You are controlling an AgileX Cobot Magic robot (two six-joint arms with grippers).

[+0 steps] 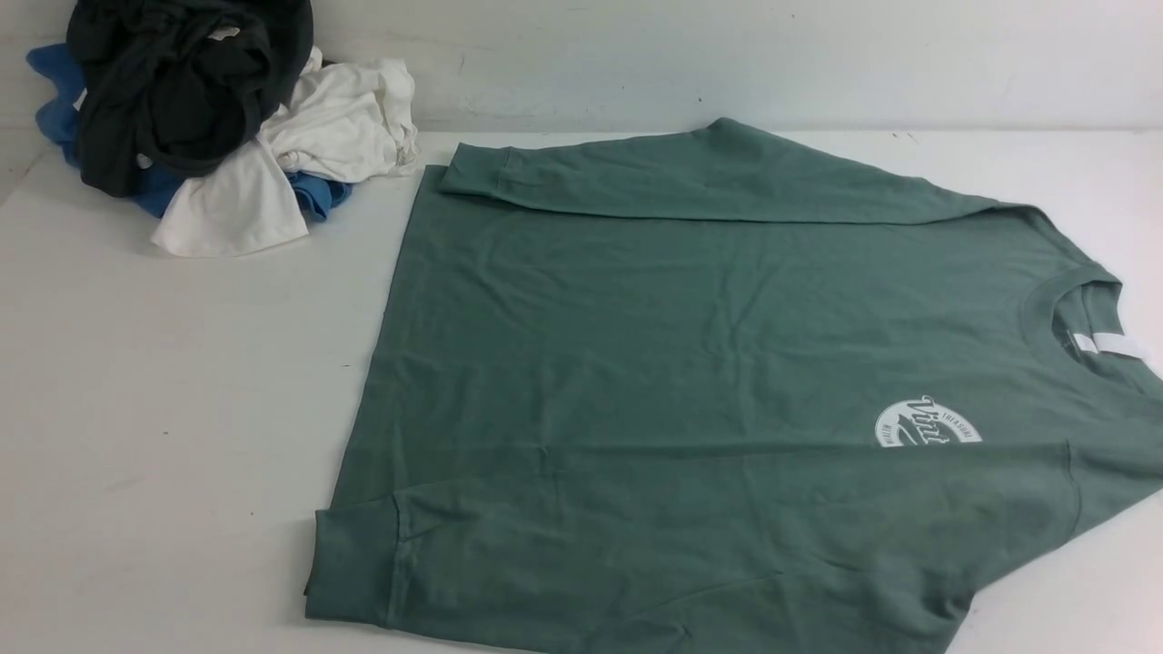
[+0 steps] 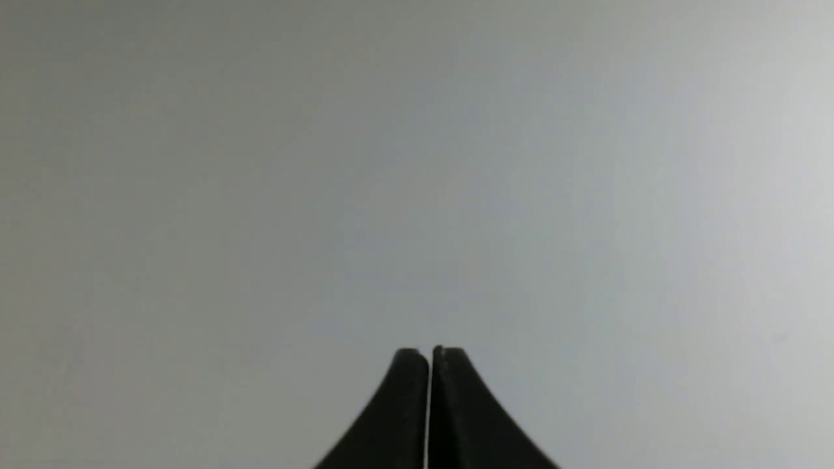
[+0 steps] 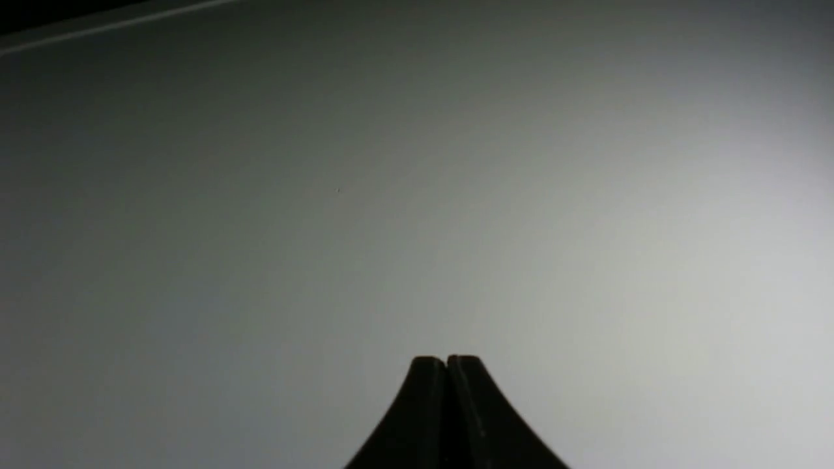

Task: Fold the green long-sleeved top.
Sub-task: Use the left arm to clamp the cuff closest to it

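Observation:
The green long-sleeved top lies flat on the white table, neck toward the right and hem toward the left. Both sleeves are laid across the body, one along the far edge, one along the near edge. A white round logo shows near the ribbed collar, half covered by the near sleeve. Neither arm appears in the front view. My left gripper is shut with nothing in it, pointing up at a bare grey surface. My right gripper is likewise shut and empty.
A pile of black, white and blue garments sits at the table's far left corner against the wall. Bare white tabletop stretches left of the top. The top's right side runs past the picture's edge.

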